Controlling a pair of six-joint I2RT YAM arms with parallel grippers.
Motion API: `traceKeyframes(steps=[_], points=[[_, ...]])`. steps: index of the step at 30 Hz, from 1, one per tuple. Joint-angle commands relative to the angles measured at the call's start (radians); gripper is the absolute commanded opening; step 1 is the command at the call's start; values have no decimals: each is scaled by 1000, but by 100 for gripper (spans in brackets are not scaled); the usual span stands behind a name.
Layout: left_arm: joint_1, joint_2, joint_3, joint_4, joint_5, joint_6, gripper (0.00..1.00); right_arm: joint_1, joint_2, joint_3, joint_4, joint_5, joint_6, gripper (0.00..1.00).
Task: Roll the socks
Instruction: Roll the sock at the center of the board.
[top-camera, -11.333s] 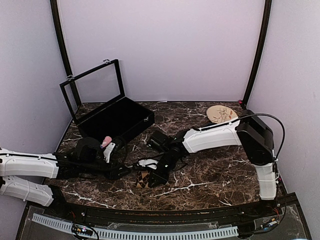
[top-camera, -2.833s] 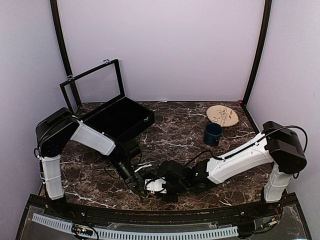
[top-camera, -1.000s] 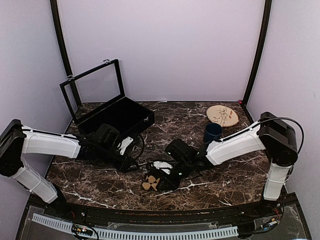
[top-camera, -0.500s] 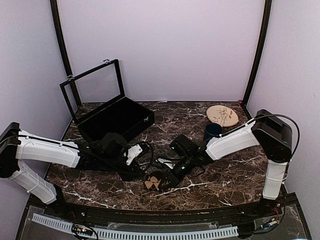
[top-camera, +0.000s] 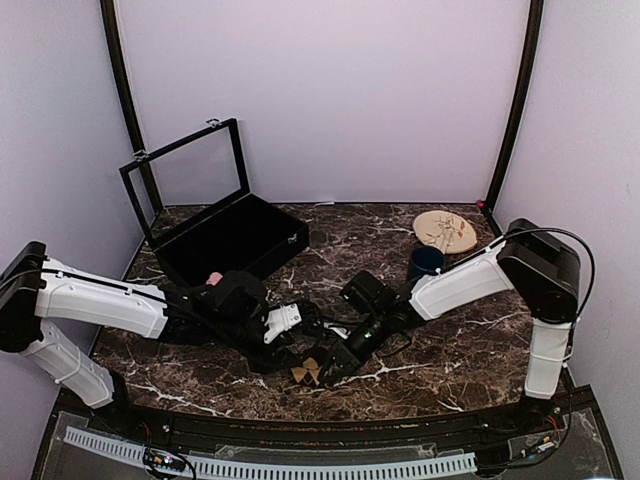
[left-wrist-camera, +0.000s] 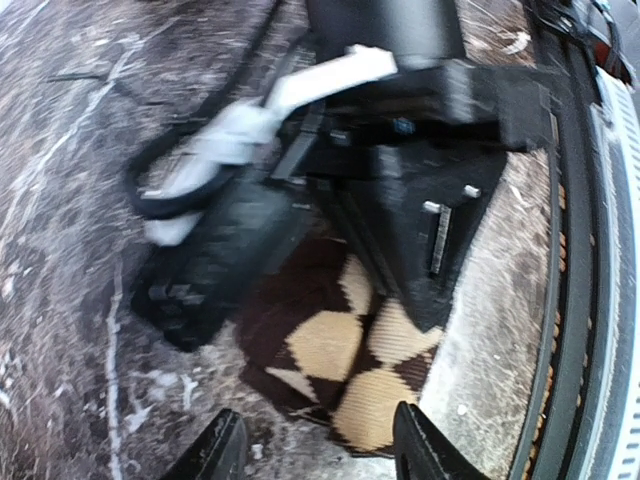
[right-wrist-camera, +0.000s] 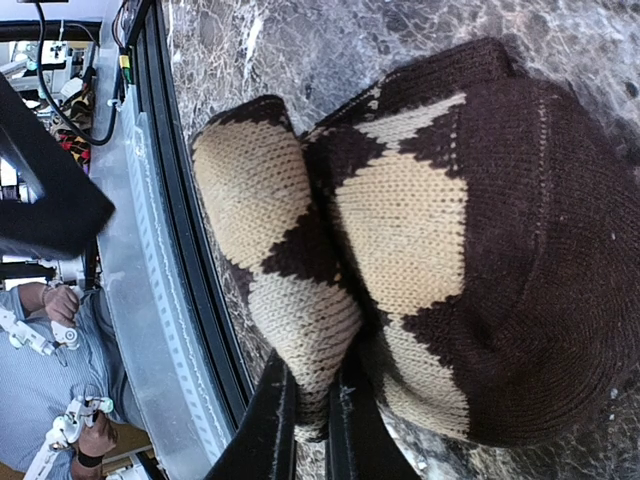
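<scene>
**Rolling step, argyle sock.** The argyle sock (top-camera: 305, 371) lies bunched into a partial roll on the marble table (top-camera: 450, 350), near the front edge and between the two grippers. The right gripper (right-wrist-camera: 306, 425) has its fingers drawn narrow, pinching a tan fold at the edge of the roll. The left gripper (left-wrist-camera: 320, 455) hovers just beside the roll, its fingers (left-wrist-camera: 222, 452) apart with nothing between them. The pink sock (top-camera: 212, 277) probably lies behind the left arm, though only a small patch shows. To turn the roll cleanly, the right pinch should hold the loose fold taut. The left fingers should close across the body of the roll rather than its outermost layer, lest it unwind.
</scene>
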Motion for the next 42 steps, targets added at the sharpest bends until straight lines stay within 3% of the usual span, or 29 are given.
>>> traceKeyframes(steps=[1, 15, 25, 38, 42], points=[[-23, 25, 32, -51, 68, 75, 52, -12, 12, -1, -3, -22, 11, 2], [-66, 130, 85, -125, 115, 164, 52, -18, 16, -34, 17, -28, 25, 1], [-97, 146, 73, -94, 41, 197, 46, -21, 15, -50, 31, -35, 31, 1], [-111, 221, 108, -75, 27, 228, 35, -21, 12, -76, 52, -48, 43, 1], [-112, 254, 136, -88, 29, 242, 26, -21, 12, -83, 53, -49, 43, 1]])
